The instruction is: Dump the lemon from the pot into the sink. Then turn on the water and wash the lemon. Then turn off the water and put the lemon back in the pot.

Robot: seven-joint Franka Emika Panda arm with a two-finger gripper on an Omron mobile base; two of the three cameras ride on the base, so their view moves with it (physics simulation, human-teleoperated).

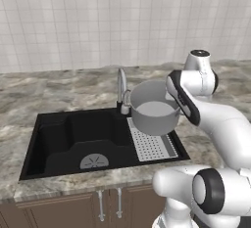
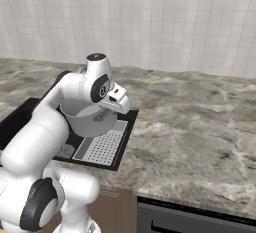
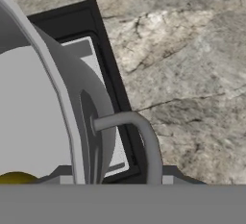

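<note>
- A white-tiled wall [image 1: 73, 21] backs a marbled stone counter [image 1: 29, 104]; wooden cabinet doors [image 1: 73, 207] sit below the counter's front edge.
- At the left of the left base view, the black sink [image 1: 54, 139] is recessed in the counter, with a round grey drain [image 1: 94, 161] near its front.
- At the sink's back edge stands the slim silver tap [image 1: 121, 87], upright, with a small knob [image 1: 125, 108] at its base — just left of the pot.
- The grey perforated tray [image 1: 149, 146] lies in the sink's right part.
- The pot [image 1: 153, 109] hangs above the tray, off the counter, roughly level with its opening upward.
- The lemon [image 3: 17, 178] lies inside the pot — in the hand view only a yellow sliver of it peeks up at the pot's floor, low on the left.
- The gripper [image 1: 171, 97] is at the pot's right rim, by the loop handle [image 3: 137, 141], which shows close up in the hand view.
- The fingertips show at the bottom of the hand view, one on each side of the pot's rim and handle; with the pot held in the air at that rim, they seem clamped on it, though the contact itself cannot be seen.
- In the right base view the arm [image 2: 45, 127] bends over the sink's right end, and bare counter stretches away to the right.
</note>
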